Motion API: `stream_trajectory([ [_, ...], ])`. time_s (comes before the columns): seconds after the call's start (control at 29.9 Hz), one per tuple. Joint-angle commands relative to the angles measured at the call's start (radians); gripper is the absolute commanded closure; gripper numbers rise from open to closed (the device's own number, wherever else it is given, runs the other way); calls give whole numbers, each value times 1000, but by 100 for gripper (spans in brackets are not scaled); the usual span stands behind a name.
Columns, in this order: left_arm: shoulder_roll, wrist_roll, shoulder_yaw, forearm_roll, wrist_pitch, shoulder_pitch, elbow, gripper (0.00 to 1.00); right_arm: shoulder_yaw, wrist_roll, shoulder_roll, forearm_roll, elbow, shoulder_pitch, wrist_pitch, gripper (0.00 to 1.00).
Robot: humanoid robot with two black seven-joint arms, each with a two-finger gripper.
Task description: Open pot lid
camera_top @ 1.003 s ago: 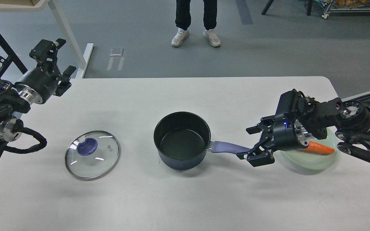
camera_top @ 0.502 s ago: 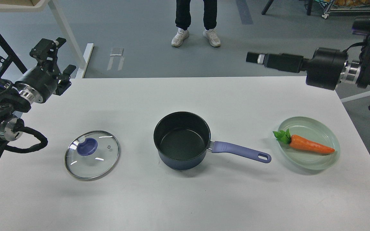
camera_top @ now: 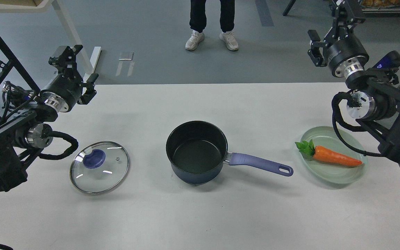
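Lid (camera_top: 99, 167) well apart from fingers (camera_top: 89, 91)

Both my arms raised and pulled back to the sides, grippers holding nothing.

My left gripper (camera_top: 76, 74) sits at the far end of the left arm, pointing up and away from me, its two fingers spread apart with open air between them. My right gripper (camera_top: 332, 33) likewise points up and away at the far end of the right arm, fingers parted, with the silver wrist ring just below it.
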Motion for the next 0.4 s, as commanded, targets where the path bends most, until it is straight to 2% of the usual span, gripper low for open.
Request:
stream_trajectory([
  [0.0, -36, 31, -40, -2, -43, 29, 49, 1, 35, 0, 60, 4, -14, -73, 7, 1],
  [0.1, -56, 46, -57, -2, -63, 43, 81, 1, 34, 0, 84, 4, -11, -99, 10, 1],
  [0.37, -79, 46, -68, -2, -69, 45, 93, 1, 31, 0, 130, 4, -14, -110, 7, 1],
])
